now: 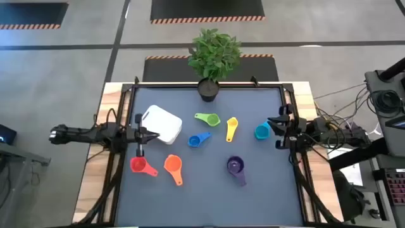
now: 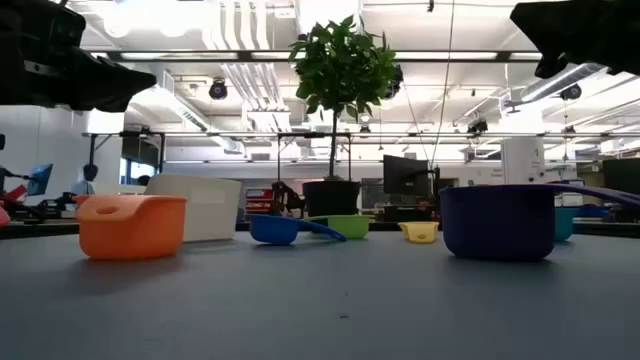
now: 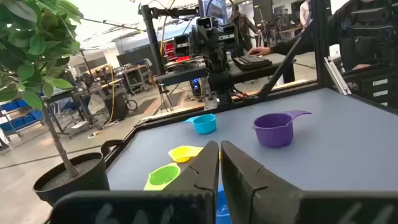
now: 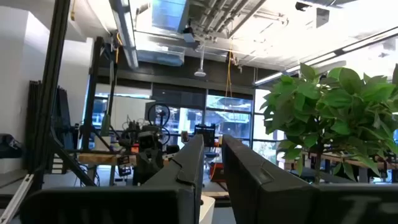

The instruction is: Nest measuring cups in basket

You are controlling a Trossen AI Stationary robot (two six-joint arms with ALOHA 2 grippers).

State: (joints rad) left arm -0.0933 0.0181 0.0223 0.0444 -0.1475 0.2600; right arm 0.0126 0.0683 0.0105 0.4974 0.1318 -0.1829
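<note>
The white basket stands on the dark mat, left of centre. Seven cups rest on their bases around it: red, orange, blue, green, yellow, teal and purple. My left gripper hovers shut, raised at the basket's left edge, and its wrist view looks over the green, yellow, teal and purple cups. My right gripper hovers shut, raised just right of the teal cup.
A potted plant in a black pot stands at the mat's far edge, in the middle. Black frame rails run along the mat's sides. Bare mat lies along the near edge. In the low view the orange and purple cups are nearest.
</note>
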